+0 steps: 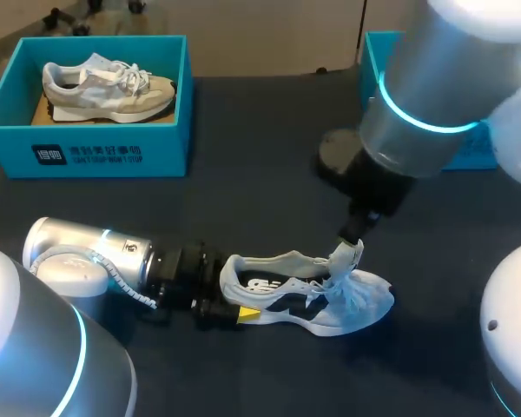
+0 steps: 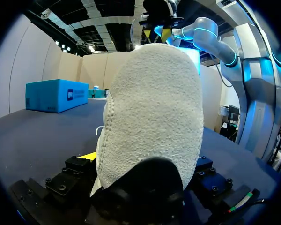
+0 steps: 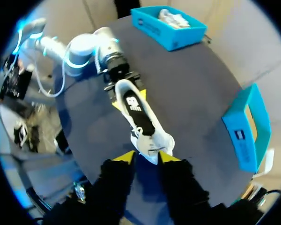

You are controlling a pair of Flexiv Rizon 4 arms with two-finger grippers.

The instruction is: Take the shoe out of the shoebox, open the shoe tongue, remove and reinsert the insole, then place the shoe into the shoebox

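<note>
Gripping shoe (image 1: 304,291) heel, left claw (image 1: 233,301); right claw (image 1: 351,252) pinching tongue (image 1: 342,263); second shoe (image 1: 108,87) in shoebox (image 1: 87,155).

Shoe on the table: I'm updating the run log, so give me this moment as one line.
shoe on table | left jaws shut on heel | right jaws shut on tongue | insole inside

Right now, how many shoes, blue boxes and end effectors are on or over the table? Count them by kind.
Shoes: 2, the shoe on the table and the boxed shoe
Blue boxes: 2, the far-left box and the far-right box
End effectors: 2, the left end effector and the right end effector
Total: 6
</note>
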